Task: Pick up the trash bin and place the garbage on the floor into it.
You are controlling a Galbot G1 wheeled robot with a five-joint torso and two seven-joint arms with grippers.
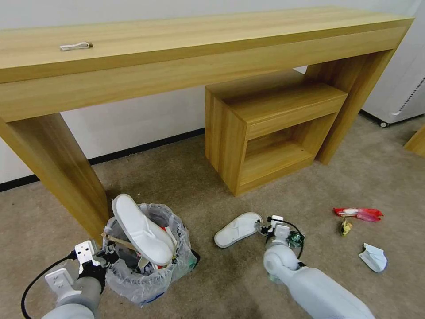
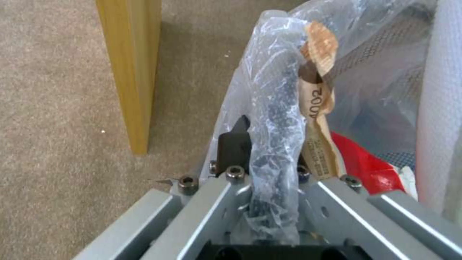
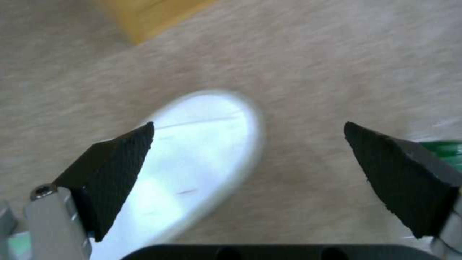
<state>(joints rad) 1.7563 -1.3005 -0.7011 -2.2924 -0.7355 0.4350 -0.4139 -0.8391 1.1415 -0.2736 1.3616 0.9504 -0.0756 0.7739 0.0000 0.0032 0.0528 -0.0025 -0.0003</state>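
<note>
White slipper [image 1: 238,229]: on the beige floor [image 1: 199,186], just beyond the right gripper [image 3: 248,144], whose fingers are spread wide.
Trash bin [image 1: 148,266]: its bagged rim pinched by the left gripper [image 2: 267,159].
Second slipper [image 1: 144,230]: inside the bin.

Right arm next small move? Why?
Probably lower the right gripper onto the white flat slipper on the beige carpet and close: its jaws are open with the slipper partly between and below them. The left gripper grips the bag-lined black bin's rim.
</note>
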